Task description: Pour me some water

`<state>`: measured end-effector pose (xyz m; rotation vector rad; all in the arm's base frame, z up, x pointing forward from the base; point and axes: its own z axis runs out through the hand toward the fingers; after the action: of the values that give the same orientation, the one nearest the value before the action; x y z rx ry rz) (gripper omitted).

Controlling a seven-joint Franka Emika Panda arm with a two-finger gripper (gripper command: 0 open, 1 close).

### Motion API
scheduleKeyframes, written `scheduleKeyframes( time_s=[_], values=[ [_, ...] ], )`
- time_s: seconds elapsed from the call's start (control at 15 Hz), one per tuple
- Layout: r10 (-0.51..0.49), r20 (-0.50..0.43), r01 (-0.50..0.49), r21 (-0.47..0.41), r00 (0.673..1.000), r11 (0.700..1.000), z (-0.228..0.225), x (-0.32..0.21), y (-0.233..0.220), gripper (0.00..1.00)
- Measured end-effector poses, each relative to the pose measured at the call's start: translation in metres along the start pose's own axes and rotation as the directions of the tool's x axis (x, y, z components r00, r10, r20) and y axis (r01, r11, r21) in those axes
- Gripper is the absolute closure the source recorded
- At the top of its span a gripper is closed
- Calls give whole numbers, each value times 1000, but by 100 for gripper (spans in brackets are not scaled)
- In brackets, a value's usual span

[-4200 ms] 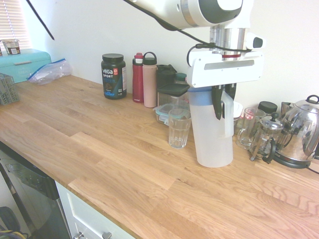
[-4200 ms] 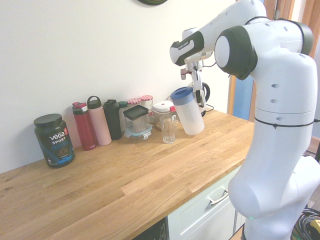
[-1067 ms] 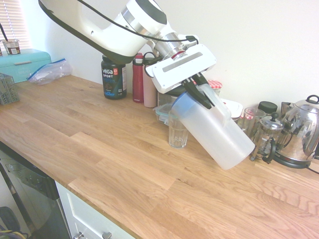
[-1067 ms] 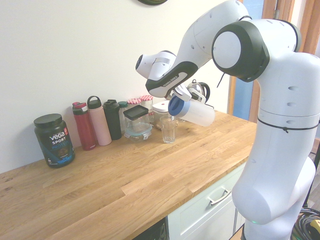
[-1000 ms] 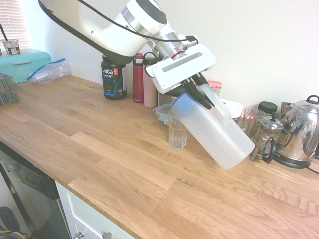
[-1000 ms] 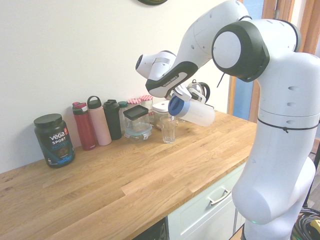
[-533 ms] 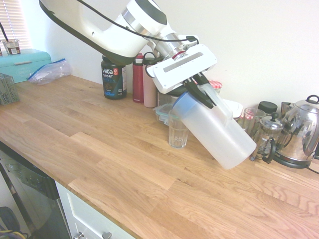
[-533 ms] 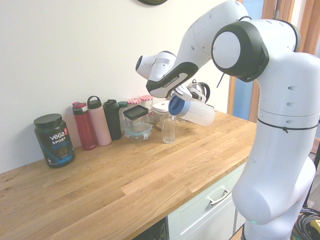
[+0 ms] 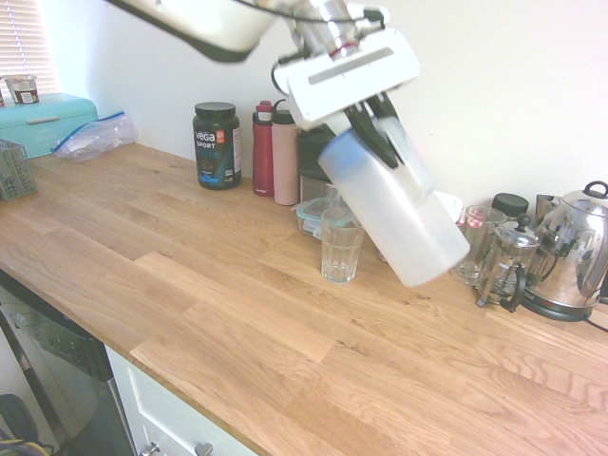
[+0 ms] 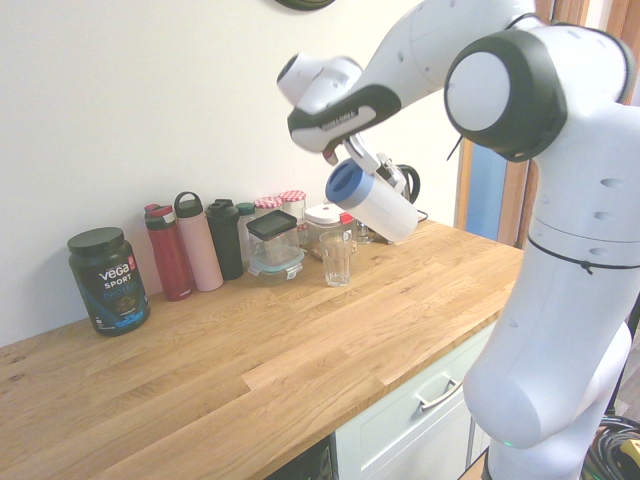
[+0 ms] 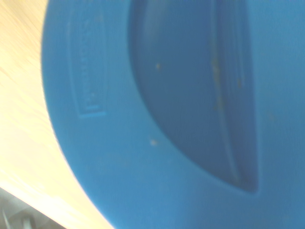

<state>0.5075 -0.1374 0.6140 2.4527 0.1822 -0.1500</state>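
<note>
A translucent white water pitcher (image 9: 394, 209) with a blue lid (image 9: 337, 154) hangs tilted in the air, lid end highest and pointing toward the clear drinking glass (image 9: 341, 244). My gripper (image 9: 385, 142) is shut on the pitcher's handle near the lid. The glass stands upright on the wooden counter, below and slightly left of the lid. In the second exterior view the pitcher (image 10: 372, 203) is above and right of the glass (image 10: 337, 260). The blue lid (image 11: 167, 119) fills the wrist view. Whether water is in the glass cannot be told.
Behind the glass stand a lidded food container (image 9: 318, 204), a pink bottle (image 9: 285, 152), a red bottle (image 9: 263, 147) and a dark protein tub (image 9: 217, 144). A glass mug (image 9: 472, 242), French press (image 9: 508, 266) and steel kettle (image 9: 570, 256) crowd the right. A teal box (image 9: 43, 119) sits far left.
The arm has risen, lifting the tilted pitcher higher; its lid now hangs above the glass. The glass has not moved.
</note>
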Motion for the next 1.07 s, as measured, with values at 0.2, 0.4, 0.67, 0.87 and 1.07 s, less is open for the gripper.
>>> scheduleKeyframes(
  time_s=[0.2, 0.4, 0.67, 0.87, 1.07],
  values=[
    [24, -100, -5, 189, 995, 982, -72, -56, 17, 100],
    [71, -175, 1, 377, 982, 926, -139, -85, -16, 100],
    [218, -159, -86, 583, 963, 808, -189, -60, -97, 100],
    [362, -88, -212, 675, 928, 707, -167, -10, -135, 100],
    [489, 9, -342, 727, 872, 596, -127, 14, -177, 100]
  ],
)
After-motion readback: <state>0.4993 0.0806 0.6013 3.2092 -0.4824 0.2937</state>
